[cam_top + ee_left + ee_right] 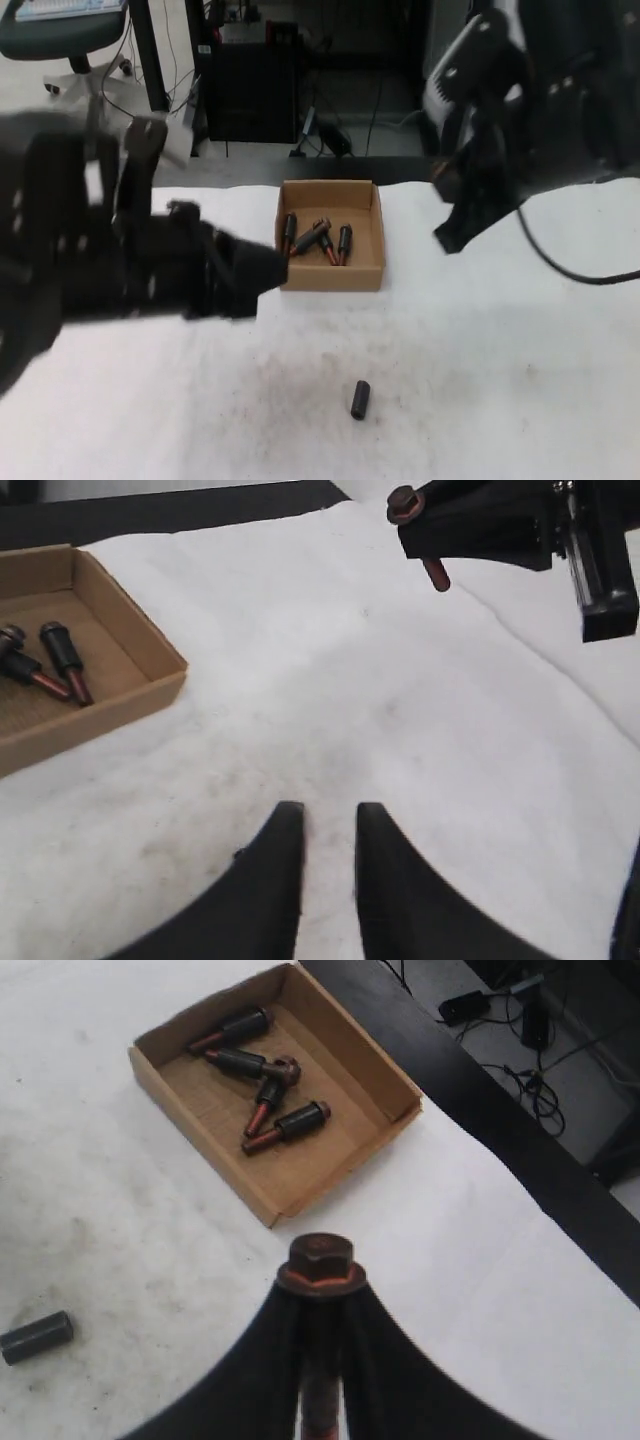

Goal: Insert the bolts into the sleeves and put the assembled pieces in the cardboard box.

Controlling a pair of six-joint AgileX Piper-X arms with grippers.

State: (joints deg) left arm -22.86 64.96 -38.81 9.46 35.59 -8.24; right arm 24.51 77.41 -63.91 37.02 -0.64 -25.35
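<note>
A brown cardboard box [330, 277] on the white bench holds several assembled bolt-and-sleeve pieces [312, 238]. One loose black sleeve [360, 400] lies on the cloth nearer the front. My right gripper [320, 1295] is shut on a rust-coloured bolt [320, 1263], head up, held above the bench to the right of the box [195, 1135]; the sleeve [37, 1337] lies farther off. My left gripper [330, 820] hangs well above the cloth with a narrow gap between its fingers and nothing in it. Beyond it are the box [140, 695] and the right gripper [430, 530] with the bolt [436, 575].
The bench's back edge runs just behind the box. Past it are a dark cabinet [250, 90], cables and an office chair [60, 35]. A black cable [570, 270] trails over the cloth at the right. The left arm's bulk [120, 260] covers the left side of the bench.
</note>
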